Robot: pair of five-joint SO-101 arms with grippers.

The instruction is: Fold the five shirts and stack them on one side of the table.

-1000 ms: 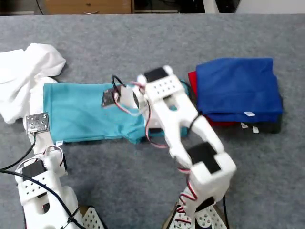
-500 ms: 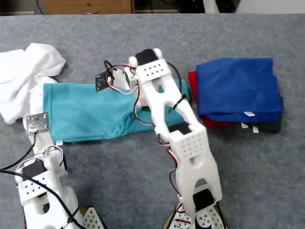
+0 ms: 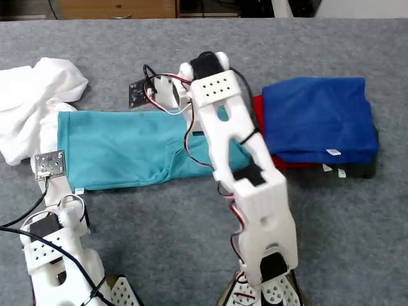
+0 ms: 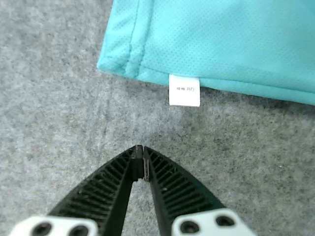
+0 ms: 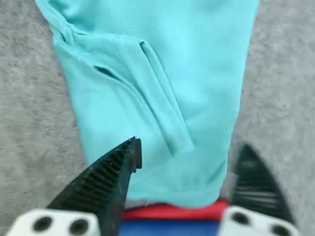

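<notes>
Pinched shut on nothing, the left hand (image 4: 139, 147) is hovering over the grey desk (image 3: 159, 242) just short of the tagged hem of the teal shirt (image 3: 121, 150), seemingly placed to take that corner. Farther on, the right hand (image 5: 189, 147) is hanging wide open and empty above the strip-folded shirt's other end, beside the stack of folded shirts (image 3: 315, 118), apparently lining up the next fold.

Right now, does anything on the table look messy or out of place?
The white shirt lies crumpled in a heap beside the teal shirt, which is a long strip, only partly folded. The blue-topped stack looks neat.
</notes>
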